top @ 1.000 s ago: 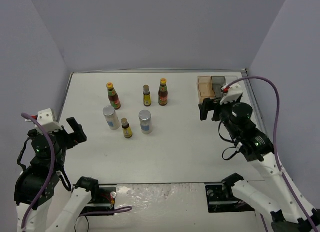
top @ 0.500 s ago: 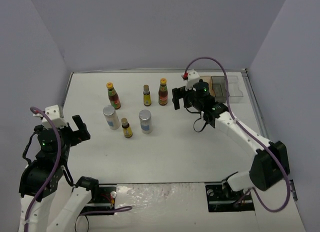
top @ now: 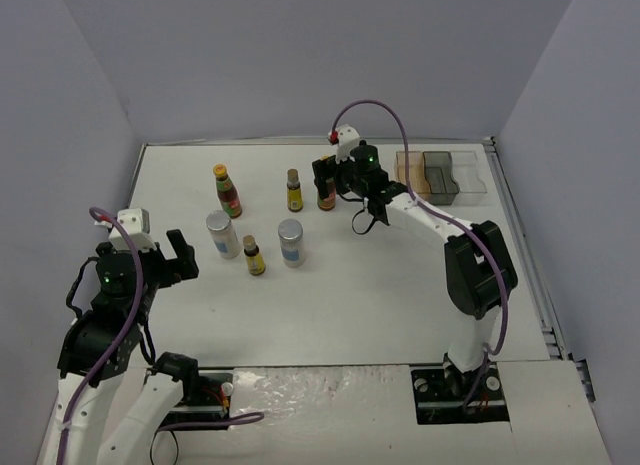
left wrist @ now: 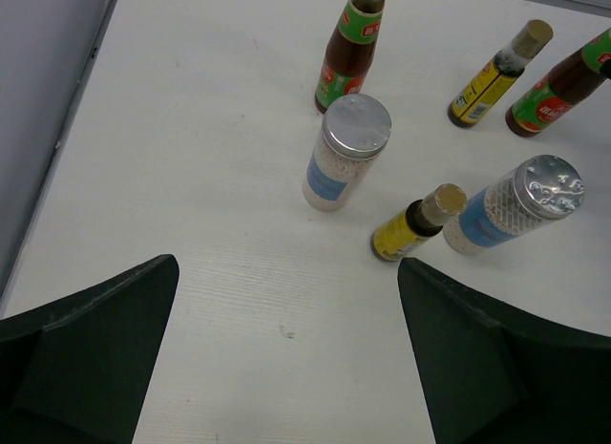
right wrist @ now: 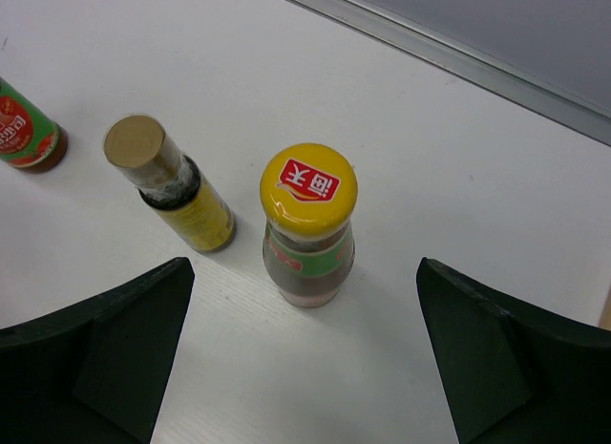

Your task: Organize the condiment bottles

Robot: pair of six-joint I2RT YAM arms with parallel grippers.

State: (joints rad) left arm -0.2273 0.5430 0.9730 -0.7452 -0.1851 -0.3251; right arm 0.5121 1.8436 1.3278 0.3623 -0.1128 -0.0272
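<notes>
left gripper: parked at 9 o'clock on the table. It's spread wide with nothing in it, and it has crept a bit toward the bottles over the last second.
left red bottle: upright at about 10 o'clock, same spot as before.
left shaker: standing just at 6 o'clock of that red bottle. It's the closest thing to your left fingers but well clear of them.
near tiny bottle: right beside the right shaker, on its 8 o'clock side. I can't tell if they're touching.
far tiny bottle: upright, just at 9 o'clock of the right red bottle.
right gripper: this is the big change. A second ago it was over by the tray, and it has swung across to 12 o'clock. The fingers are wide apart either side of the right red bottle, gripping nothing and not touching it as far as I can see.
tray: at 2 o'clock, with no bottle in it that I can see.
what it means: no bottle has moved yet. To me this looks like you lining up the first grab, so you'd lower and close on that yellow-capped bottle without nudging the tiny one next to it.
</notes>
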